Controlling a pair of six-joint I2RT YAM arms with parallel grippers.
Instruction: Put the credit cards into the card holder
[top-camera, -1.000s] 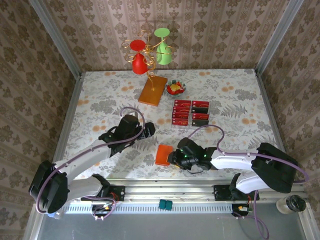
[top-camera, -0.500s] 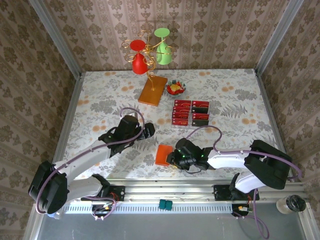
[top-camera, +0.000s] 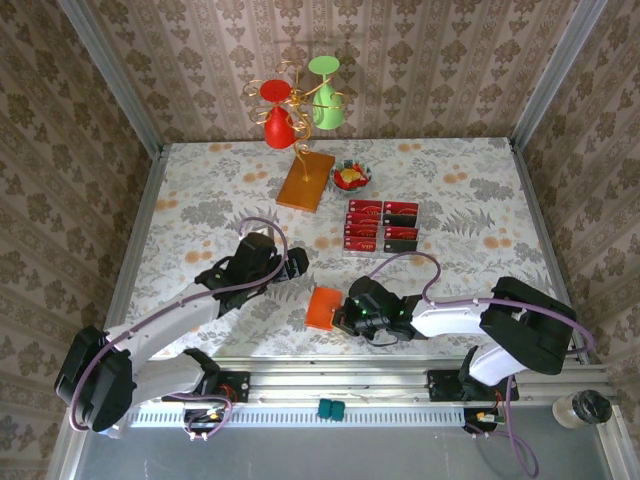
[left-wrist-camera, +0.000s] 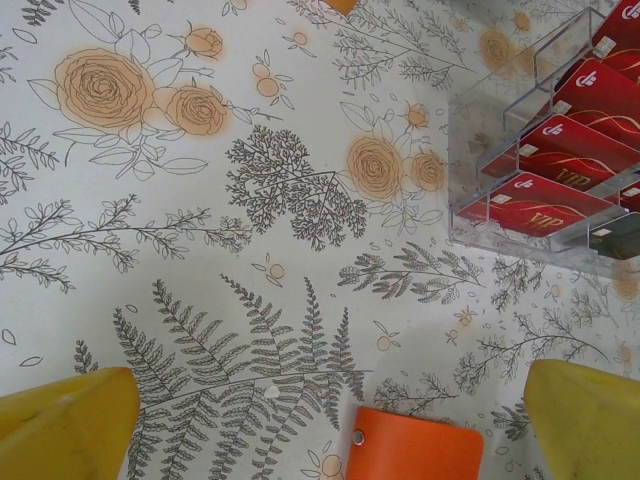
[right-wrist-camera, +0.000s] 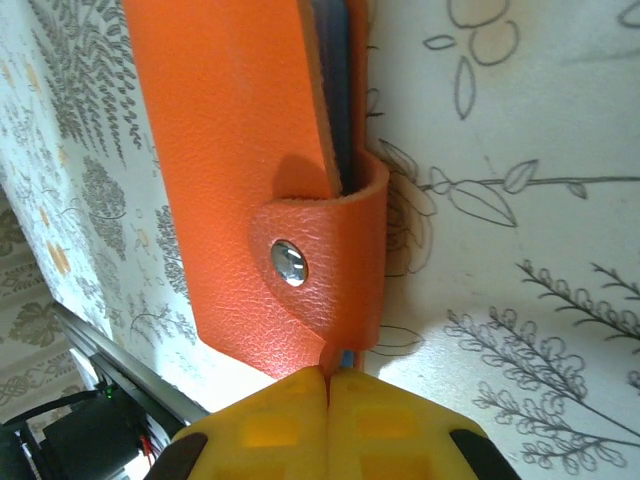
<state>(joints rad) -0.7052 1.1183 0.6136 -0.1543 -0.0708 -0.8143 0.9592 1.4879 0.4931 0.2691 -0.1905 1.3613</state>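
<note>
**Card holder (top-camera: 322, 307) pinched at table (top-camera: 470, 200) edge**

The right gripper (right-wrist-camera: 328, 385) clamps tight on the rim of the orange card holder, at the table's 6 o'clock. The left gripper (left-wrist-camera: 325, 400) hangs at its 11 o'clock, fingers spread wide. Red and black credit cards (top-camera: 382, 225) sit in rows at 1 o'clock.

The top camera looks down on the whole table (top-camera: 480, 180) from above its 6 o'clock edge, the left wrist camera faces downward nearer, and the right wrist camera sits closest to the card holder (right-wrist-camera: 240, 150), shared by all three.
</note>
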